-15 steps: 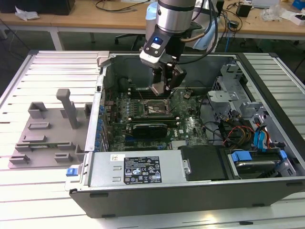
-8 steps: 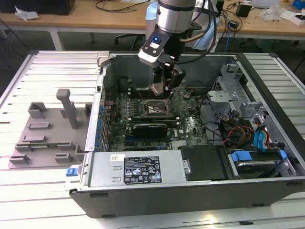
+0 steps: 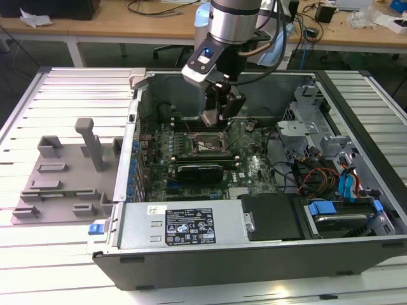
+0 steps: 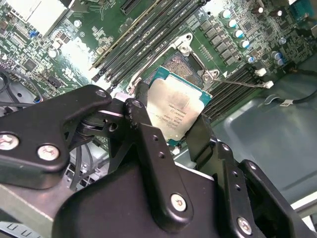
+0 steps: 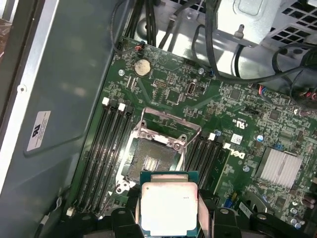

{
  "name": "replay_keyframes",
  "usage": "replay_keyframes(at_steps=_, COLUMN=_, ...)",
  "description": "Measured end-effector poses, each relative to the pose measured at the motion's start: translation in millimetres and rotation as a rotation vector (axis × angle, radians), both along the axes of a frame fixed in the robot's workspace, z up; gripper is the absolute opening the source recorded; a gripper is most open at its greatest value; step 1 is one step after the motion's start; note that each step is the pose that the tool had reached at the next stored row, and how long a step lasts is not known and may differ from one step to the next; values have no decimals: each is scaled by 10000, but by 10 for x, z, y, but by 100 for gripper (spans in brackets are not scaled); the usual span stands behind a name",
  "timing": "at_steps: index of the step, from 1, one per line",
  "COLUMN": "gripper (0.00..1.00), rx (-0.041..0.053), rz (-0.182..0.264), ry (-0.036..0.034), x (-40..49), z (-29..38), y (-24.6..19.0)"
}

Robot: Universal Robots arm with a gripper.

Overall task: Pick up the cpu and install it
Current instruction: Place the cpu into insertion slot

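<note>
The cpu point(image 5: 169, 203), a small square chip with a pale silvery top and a green edge, is clamped between my gripper's point(image 5: 171, 220) black fingers point(image 4: 143, 129). It hangs a little above the motherboard point(image 5: 233, 114), beside the open socket point(image 5: 151, 161), whose metal load frame is raised. In the second wrist view the cpu point(image 4: 176, 106) is tilted and overlaps one corner of the socket point(image 4: 181, 67). In the exterior view my gripper point(image 3: 215, 114) reaches down into the open computer case point(image 3: 254, 248), just above the socket point(image 3: 202, 146).
Memory slots point(image 5: 106, 148) run along both sides of the socket. A drive cage and cables point(image 3: 331, 159) fill the case on the exterior view's right. On the exterior view's left, a grey plastic tray point(image 3: 63, 181) with upright posts lies on the slatted table.
</note>
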State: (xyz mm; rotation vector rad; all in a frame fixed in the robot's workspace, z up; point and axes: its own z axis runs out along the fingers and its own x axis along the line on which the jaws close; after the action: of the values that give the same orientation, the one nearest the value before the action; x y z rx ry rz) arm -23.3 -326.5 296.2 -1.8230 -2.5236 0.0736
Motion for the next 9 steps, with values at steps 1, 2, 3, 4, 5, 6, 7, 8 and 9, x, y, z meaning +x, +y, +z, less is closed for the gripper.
replay_keyframes(at_steps=1, gripper=55, rx=-1, rz=-66, ry=0, x=0, z=0, y=0)
replay_keyframes(at_steps=2, gripper=55, rx=-1, rz=-121, ry=0, x=0, z=0, y=0)
replay_keyframes(at_steps=3, gripper=55, rx=-2, rz=-175, ry=0, x=0, z=0, y=0)
replay_keyframes(at_steps=4, gripper=55, rx=-2, rz=-217, ry=0, x=0, z=0, y=0)
replay_keyframes(at_steps=5, gripper=55, rx=-2, rz=-286, ry=0, x=0, z=0, y=0)
replay_keyframes(at_steps=6, gripper=55, rx=-3, rz=-342, ry=0, x=0, z=0, y=0)
replay_keyframes(at_steps=7, gripper=55, rx=-3, rz=-405, ry=0, x=0, z=0, y=0)
replay_keyframes(at_steps=8, gripper=55, rx=-5, rz=-454, ry=0, x=0, z=0, y=0)
replay_keyframes(at_steps=9, gripper=55, rx=-5, rz=-516, ry=0, x=0, z=0, y=0)
